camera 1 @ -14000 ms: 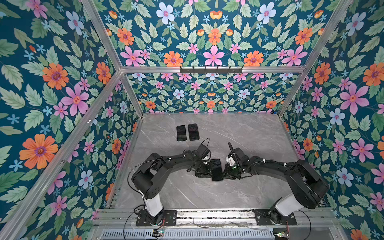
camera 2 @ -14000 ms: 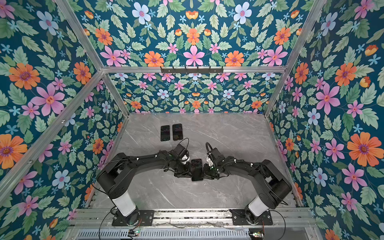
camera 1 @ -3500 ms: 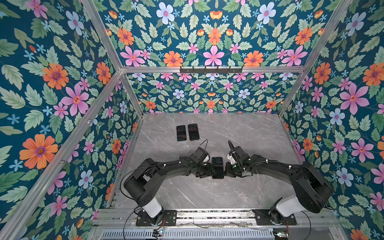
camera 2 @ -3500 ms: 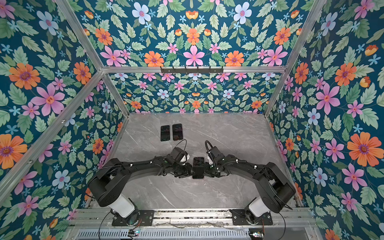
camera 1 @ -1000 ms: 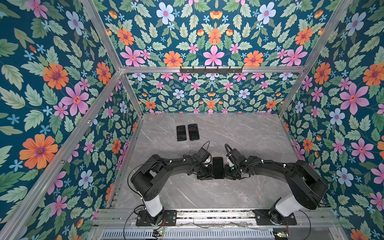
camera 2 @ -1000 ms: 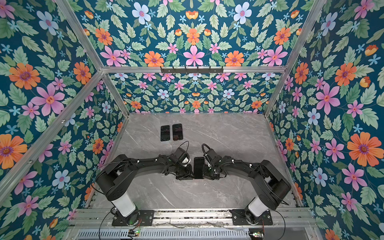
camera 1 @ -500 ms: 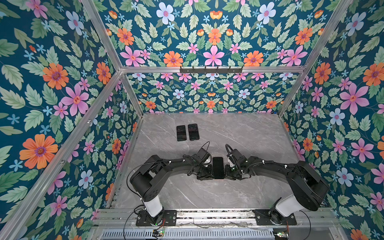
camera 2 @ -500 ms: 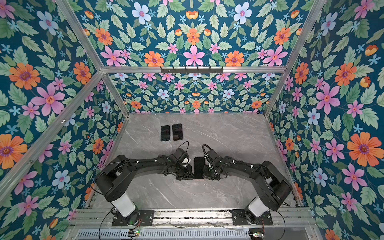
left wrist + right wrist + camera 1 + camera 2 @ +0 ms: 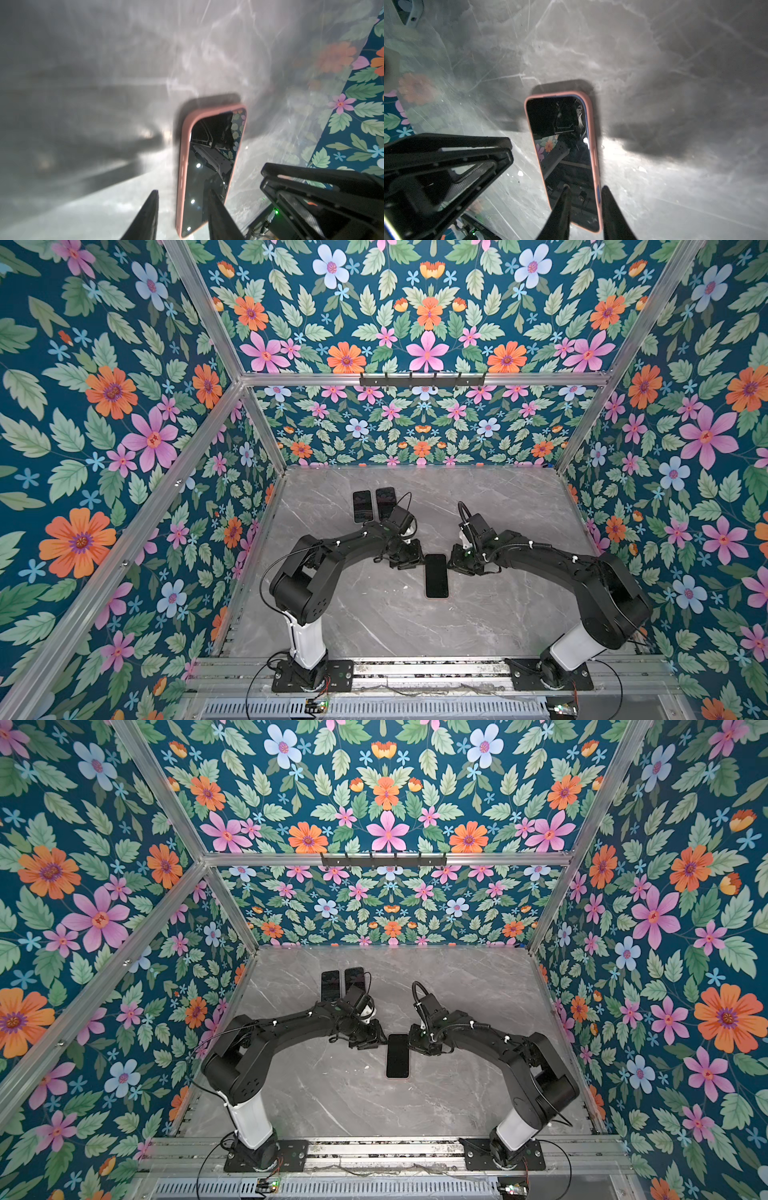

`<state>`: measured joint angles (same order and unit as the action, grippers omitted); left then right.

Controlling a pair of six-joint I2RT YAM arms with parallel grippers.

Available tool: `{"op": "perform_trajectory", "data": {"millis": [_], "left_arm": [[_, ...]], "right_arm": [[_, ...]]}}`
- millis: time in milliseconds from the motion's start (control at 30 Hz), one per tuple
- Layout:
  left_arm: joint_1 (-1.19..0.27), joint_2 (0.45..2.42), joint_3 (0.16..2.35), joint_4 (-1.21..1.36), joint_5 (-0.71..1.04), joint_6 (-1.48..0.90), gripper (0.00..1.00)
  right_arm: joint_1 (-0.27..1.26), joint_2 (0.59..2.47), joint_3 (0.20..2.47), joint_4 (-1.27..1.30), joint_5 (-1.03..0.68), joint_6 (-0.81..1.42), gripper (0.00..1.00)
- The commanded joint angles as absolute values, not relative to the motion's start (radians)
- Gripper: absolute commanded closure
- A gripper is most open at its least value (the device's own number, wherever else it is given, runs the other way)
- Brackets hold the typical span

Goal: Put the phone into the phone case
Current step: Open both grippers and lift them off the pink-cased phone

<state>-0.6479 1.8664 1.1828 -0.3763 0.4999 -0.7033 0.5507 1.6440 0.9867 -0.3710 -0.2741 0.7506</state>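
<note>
Left wrist view: one finger (image 9: 218, 214) of the left tool (image 9: 182, 191) covers a corner of the phone (image 9: 209, 166) in its phone case (image 9: 184, 158), and both fingers run off the picture's edge. The table (image 9: 93, 52) beyond is blurred (veins smeared). In a top view, the left arm (image 9: 353, 543) hides part of a dark slab (image 9: 384, 499) near the table's far edge.

The phone (image 9: 436, 576) is seated in the phone case (image 9: 182, 166), which is laid flat near the middle of the surface (image 9: 498, 497), lengthwise from front to back. The left tool (image 9: 413, 562) is placed just beside its far left corner and the right tool (image 9: 454, 565) just beside its far right corner. Two other handsets (image 9: 362, 506) are laid side by side behind the left tool, towards the back left of the surface
</note>
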Motion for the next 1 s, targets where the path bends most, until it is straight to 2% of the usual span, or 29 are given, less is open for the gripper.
{"op": "perform_trajectory", "data": {"millis": [0,500,733,967], "left_arm": [[-0.636,1.925,1.245,-0.453,0.524,-0.630,0.58],[-0.624,2.046,1.341,-0.489,0.556,-0.605,0.60],[-0.635,2.045,1.320,-0.466,0.567,-0.615,0.69],[-0.643,2.049,1.312,-0.449,0.572,-0.621,0.79]], "right_arm": [[0.523,1.713,1.040,-0.393,-0.309,0.695,0.72],[0.476,1.838,1.117,-0.356,-0.372,0.666,0.72],[0.476,1.854,1.119,-0.338,-0.389,0.667,0.73],[0.477,1.855,1.102,-0.319,-0.406,0.678,0.83]]}}
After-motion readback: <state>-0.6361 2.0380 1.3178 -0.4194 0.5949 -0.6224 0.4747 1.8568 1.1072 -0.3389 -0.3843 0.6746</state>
